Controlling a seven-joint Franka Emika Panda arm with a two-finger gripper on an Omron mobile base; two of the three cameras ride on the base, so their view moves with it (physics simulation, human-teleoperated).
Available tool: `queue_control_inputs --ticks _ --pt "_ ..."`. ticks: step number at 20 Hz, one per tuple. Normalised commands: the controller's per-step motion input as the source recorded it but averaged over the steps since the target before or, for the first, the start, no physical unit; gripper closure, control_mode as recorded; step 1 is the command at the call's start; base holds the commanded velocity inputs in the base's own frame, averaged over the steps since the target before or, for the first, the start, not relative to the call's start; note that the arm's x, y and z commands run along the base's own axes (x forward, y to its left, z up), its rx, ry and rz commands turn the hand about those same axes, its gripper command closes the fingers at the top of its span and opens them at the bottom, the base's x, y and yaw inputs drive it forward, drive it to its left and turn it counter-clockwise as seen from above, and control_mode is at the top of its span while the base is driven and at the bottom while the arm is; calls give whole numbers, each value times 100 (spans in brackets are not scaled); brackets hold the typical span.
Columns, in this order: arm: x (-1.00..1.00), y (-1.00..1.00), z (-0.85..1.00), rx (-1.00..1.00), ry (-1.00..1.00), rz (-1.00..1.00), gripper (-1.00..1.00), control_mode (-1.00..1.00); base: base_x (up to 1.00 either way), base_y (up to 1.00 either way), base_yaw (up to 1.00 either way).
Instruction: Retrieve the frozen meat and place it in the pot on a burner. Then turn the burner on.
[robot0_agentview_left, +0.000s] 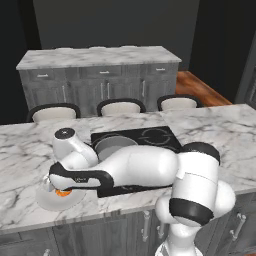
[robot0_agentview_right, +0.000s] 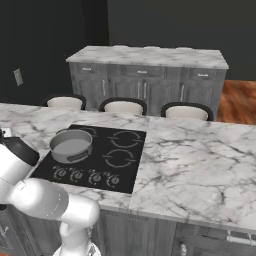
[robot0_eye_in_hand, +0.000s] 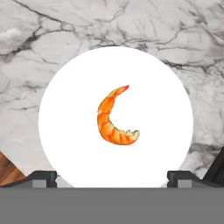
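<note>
Directly above the plate (robot0_eye_in_hand: 57, 87), the gripper (robot0_eye_in_hand: 112, 177) hangs wide open and empty; the meat (robot0_eye_in_hand: 111, 122) lies at the plate's centre. A skewed descent could knock it aside.

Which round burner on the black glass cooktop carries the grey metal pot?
The front left burner, under the grey metal pot; the other three rings lie bare.

Dark walls (robot0_agentview_right: 45, 45) all round, dim room. White marble island counter (robot0_agentview_right: 200, 165) veined in grey up front. Three cushioned stools (robot0_agentview_right: 124, 106) tucked along its far side. Behind them, a second grey cabinet run (robot0_agentview_left: 100, 82) with marble top (drawers above doors, small handles). Wood floor (robot0_agentview_left: 200, 87) at the right.
</note>
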Motion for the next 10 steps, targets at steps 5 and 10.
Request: queue_control_inputs --ticks 5,10 --pt "6 4 -31 -1 0 0 -100 -100 0 0 0" --pt "11 9 -32 0 0 0 -100 -100 0 0 0"
